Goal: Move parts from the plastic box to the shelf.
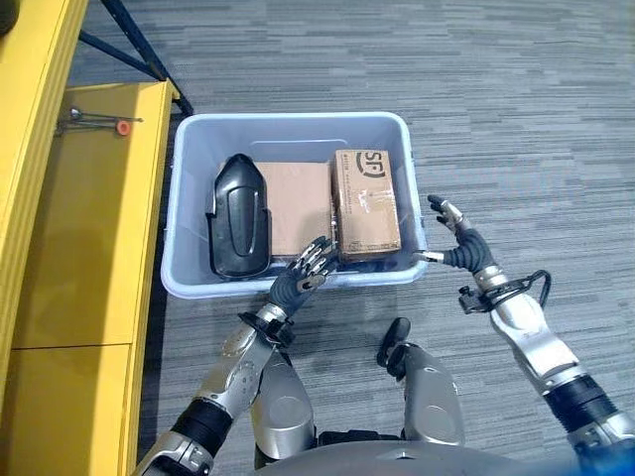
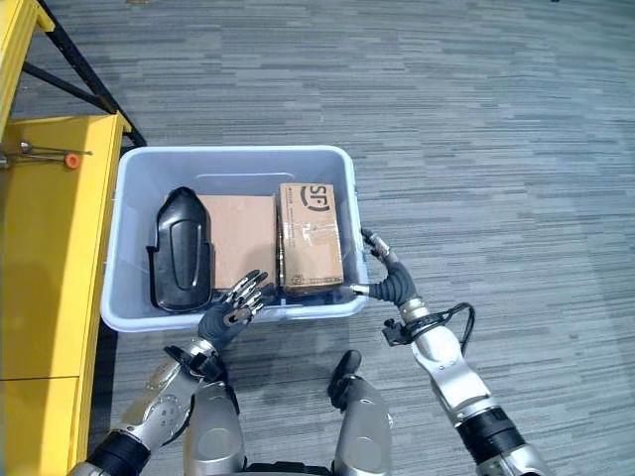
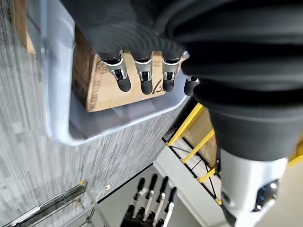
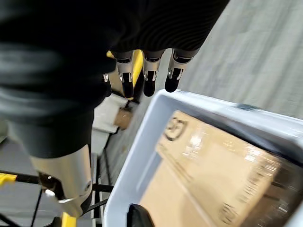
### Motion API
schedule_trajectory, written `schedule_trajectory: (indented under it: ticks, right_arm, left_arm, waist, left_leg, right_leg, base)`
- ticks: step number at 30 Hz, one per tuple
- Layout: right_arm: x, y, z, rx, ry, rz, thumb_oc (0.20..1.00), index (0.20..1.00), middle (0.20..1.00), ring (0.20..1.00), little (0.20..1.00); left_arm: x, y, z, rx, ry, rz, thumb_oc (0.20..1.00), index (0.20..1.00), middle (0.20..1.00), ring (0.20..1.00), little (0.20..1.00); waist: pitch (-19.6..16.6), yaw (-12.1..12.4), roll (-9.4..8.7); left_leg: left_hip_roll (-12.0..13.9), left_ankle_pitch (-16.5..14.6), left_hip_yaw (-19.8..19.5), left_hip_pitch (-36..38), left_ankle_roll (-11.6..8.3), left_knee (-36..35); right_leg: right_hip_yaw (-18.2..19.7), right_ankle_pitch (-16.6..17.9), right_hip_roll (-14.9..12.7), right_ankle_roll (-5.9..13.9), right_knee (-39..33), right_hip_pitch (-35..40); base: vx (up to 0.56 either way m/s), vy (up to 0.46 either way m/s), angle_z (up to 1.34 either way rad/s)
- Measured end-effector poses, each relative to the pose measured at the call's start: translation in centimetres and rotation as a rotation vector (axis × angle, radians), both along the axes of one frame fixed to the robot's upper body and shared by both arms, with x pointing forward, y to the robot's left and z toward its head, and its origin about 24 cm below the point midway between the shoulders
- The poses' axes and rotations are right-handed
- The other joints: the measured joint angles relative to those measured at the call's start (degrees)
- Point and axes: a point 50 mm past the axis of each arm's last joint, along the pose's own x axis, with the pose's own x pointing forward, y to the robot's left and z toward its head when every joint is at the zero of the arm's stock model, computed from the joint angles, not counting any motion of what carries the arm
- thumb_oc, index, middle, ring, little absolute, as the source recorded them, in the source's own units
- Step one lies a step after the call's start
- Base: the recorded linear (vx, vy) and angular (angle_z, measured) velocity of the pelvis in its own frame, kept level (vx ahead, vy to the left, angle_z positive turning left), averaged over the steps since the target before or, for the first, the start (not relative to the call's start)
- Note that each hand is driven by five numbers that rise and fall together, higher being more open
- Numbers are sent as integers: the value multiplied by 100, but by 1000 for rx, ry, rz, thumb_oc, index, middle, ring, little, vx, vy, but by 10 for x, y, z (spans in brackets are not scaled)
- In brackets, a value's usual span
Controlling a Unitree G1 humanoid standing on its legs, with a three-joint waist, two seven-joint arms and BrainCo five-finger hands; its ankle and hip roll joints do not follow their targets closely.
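Box of pale blue plastic (image 1: 187, 178), rectangular and open-topped, stands on the grey striped carpet floor (image 1: 496, 99), just beside the yellow metal shelf (image 1: 89, 238) on the robot's left. Contents, from left to right:

- a black moulded plastic part (image 1: 238, 216), elongated with a rounded tip, lying along the left wall;
- a flat brown cardboard carton (image 1: 293, 203) in the middle;
- a smaller brown cardboard carton sealed with clear tape (image 1: 366, 203), lying on the right, touching the flat carton's edge.

All three parts lie inside the box; the shelf top carries a thin metal tool with an orange tip (image 1: 99, 123) near its far end.

Left hand (image 1: 303, 273): positioned at the near rim of the box, in front of the flat carton. Fingers are relaxed and slightly spread, holding nothing; the left wrist view shows the dark fingertips (image 3: 124, 84) above the rim with the carton beyond them.

Right hand (image 1: 458, 243): positioned outside the near right corner of the box. Fingers are spread apart and empty, with the thumb tip close to the rim; contact cannot be confirmed.
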Motion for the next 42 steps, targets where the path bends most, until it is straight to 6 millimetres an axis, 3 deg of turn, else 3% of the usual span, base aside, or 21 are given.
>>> schedule_trajectory:
  ticks: [3, 8, 16, 21, 25, 30, 33, 42]
  right_arm:
    - [1, -3, 7, 5, -29, -8, 1000, 1000, 1000, 1000, 1000]
    - [3, -2, 16, 48, -63, -18, 1000, 1000, 1000, 1000, 1000]
    - [-1, -2, 10, 80, -35, -23, 1000, 1000, 1000, 1000, 1000]
    - [13, 9, 25, 121, -77, -27, 1000, 1000, 1000, 1000, 1000]
    - [17, 13, 30, 132, -87, -37, 1000, 1000, 1000, 1000, 1000]
    - [22, 14, 33, 138, -86, -77, 1000, 1000, 1000, 1000, 1000]
    - [21, 12, 30, 137, -67, -104, 1000, 1000, 1000, 1000, 1000]
    - [26, 13, 40, 126, -80, -139, 1000, 1000, 1000, 1000, 1000]
  left_arm:
    - [4, -3, 9, 1, -52, -12, 1000, 1000, 1000, 1000, 1000]
    - [13, 9, 22, 15, -120, 99, 1000, 1000, 1000, 1000, 1000]
    - [31, 40, 43, 51, -151, 473, 1000, 1000, 1000, 1000, 1000]
    - [58, 34, 78, 181, -248, 599, 1000, 1000, 1000, 1000, 1000]
    - [72, 35, 89, 276, -250, 764, 1000, 1000, 1000, 1000, 1000]
    - [87, 37, 83, 353, -125, 882, 1000, 1000, 1000, 1000, 1000]
    - [83, 31, 65, 383, -21, 911, 1000, 1000, 1000, 1000, 1000]
    - [93, 32, 72, 384, 34, 1082, 1000, 1000, 1000, 1000, 1000]
  waist:
    - [0, 17, 0]
    - [1, 21, -2]
    - [90, 3, -68]
    - [500, -3, -195]
    - [574, -115, -199]
    - [580, -318, -203]
    - [596, -397, -220]
    - [596, -622, -237]
  left_leg:
    - [-122, -27, 12, 23, -2, 12]
    - [-174, -123, 10, -29, -6, 166]
    - [-68, -480, -156, -622, -4, 958]
    - [-10, -535, -286, -1317, 77, 1495]
    - [1, -662, -235, -1471, 150, 1675]
    - [23, -653, -196, -2087, 176, 1896]
    - [55, -689, -134, -2117, 183, 1889]
    - [99, -709, -52, -2646, 207, 2039]
  right_leg:
    - [5, 3, -117, 11, 8, 42]
    - [31, 33, -199, 57, 33, 50]
    - [182, -5, -225, 161, 259, -279]
    - [263, 170, -244, 50, 421, -805]
    - [383, 231, -243, 118, 388, -954]
    - [644, 444, -152, 105, 313, -1546]
    - [687, 495, -99, 103, 206, -1611]
    - [842, 606, -58, 90, 210, -2206]
  base:
    - [48, 64, 13]
    - [-24, 25, 3]
    - [-29, 0, 0]
    - [-102, 32, 1]
    - [-82, 57, -11]
    - [-14, 12, -11]
    - [-76, 16, -10]
    - [-46, 26, -8]
